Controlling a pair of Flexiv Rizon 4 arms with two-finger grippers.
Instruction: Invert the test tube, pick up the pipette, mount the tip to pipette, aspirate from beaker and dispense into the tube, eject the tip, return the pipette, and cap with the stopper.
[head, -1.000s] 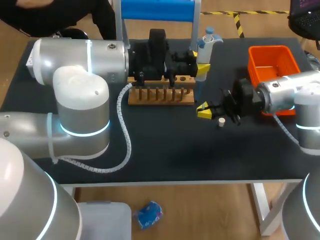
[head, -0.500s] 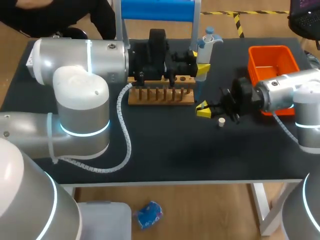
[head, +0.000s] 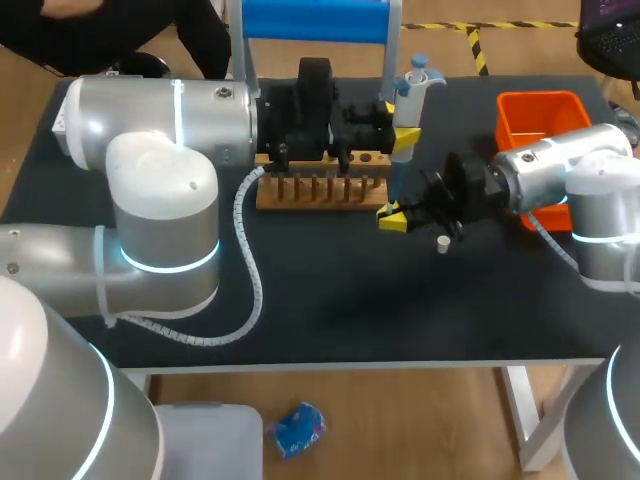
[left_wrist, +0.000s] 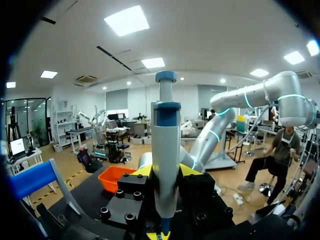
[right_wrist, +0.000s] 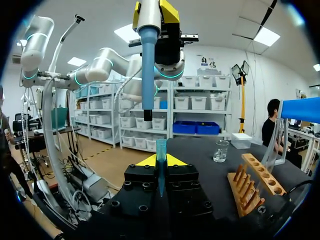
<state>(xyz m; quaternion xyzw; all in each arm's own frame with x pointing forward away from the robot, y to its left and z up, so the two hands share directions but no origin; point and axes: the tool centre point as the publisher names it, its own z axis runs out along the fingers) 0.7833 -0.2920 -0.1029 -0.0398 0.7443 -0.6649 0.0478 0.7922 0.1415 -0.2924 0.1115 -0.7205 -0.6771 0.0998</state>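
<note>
The left arm (head: 150, 120) is reaching in over the back of the black table (head: 330, 290). Its left gripper (head: 398, 125) is squeezing the pipette (head: 411, 88) from two sides and holding it straight up and down. The white and blue top of the pipette is sticking up above the fingers, and its long blue stem is hanging down below them. The right arm (head: 570, 175) is coming in from the other side. Its right gripper (head: 392, 218) is sitting low, just under the end of the stem. In the right wrist view, the yellow fingertips (right_wrist: 172, 161) are pinching a small blue-green pipette tip (right_wrist: 160, 150) between them, and the tip is standing with its open end up. The end of the pipette stem is hanging just above the pipette tip and a little to one side, and the two are not touching. A small white stopper (head: 441, 243) is lying on the table, just beside the right gripper. A wooden rack (head: 320, 192) with a row of holes is sitting near the left gripper. A clear beaker (right_wrist: 220, 150) is standing on the table past the rack. An orange bin (head: 540, 115) is sitting at the far corner, behind the right arm.
</note>
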